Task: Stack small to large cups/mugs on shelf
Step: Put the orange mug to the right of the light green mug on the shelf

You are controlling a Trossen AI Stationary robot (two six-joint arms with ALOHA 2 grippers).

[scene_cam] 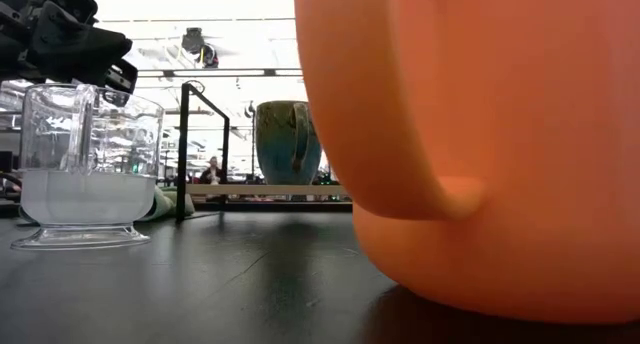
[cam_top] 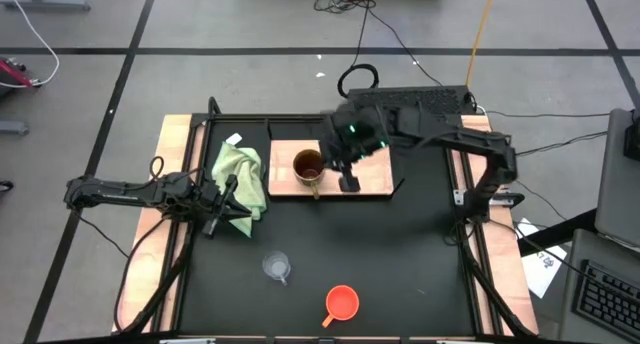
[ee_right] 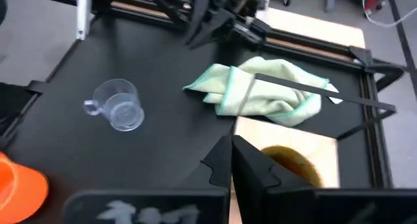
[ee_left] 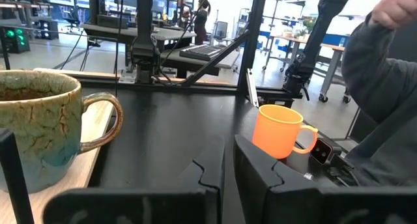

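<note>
Mug blue-green, handled — upright on shelf.

no legible text, labels, brands, numbers or signs on anything visible

The left arm reaches in level from the left edge of the worktop, stretched out long and low, its wrist pointing toward the middle. The left gripper sits at the end of it, and in the left wrist view its two dark fingers stand slightly apart with a narrow gap between them. The right arm comes from the right side, folds at the elbow near that edge and runs back across toward the centre, where green lights glow on the wrist. The right gripper points down, fingers closed against each other
</note>
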